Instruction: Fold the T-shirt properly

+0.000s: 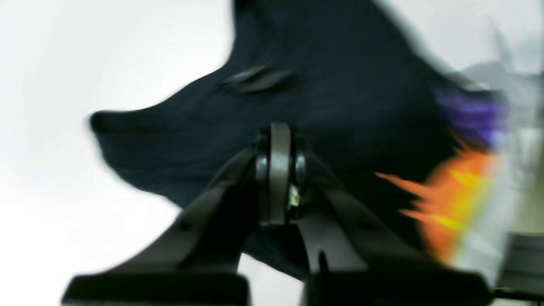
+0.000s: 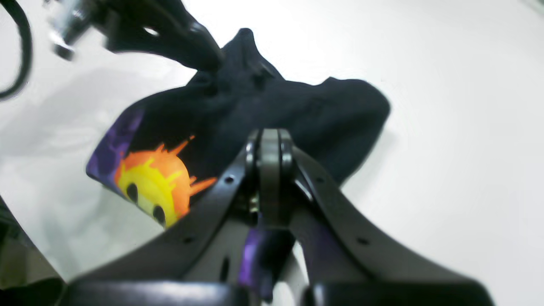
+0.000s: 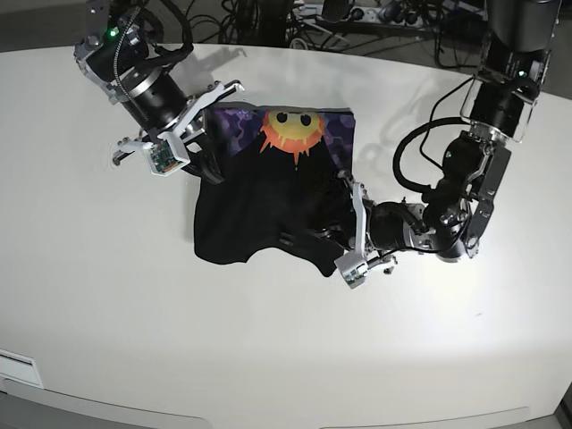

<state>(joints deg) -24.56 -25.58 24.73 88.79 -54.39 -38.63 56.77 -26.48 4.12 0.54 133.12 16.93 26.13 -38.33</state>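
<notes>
T-shirt (image 3: 268, 201) lies folded on the white table (image 3: 89, 268), sun print up. Right gripper (image 3: 207, 161) shut and empty above it; left gripper (image 3: 332, 234) also shut and empty above it.

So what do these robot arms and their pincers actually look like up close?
Both arms are mostly black with silver-grey metal joints and loose black cables looping alongside. The left gripper and right gripper have two long matte-black fingers dotted with small holes, tipped with flat grey pads. Each wrist carries a small white camera bracket, and a green light glows on the right arm.
</notes>
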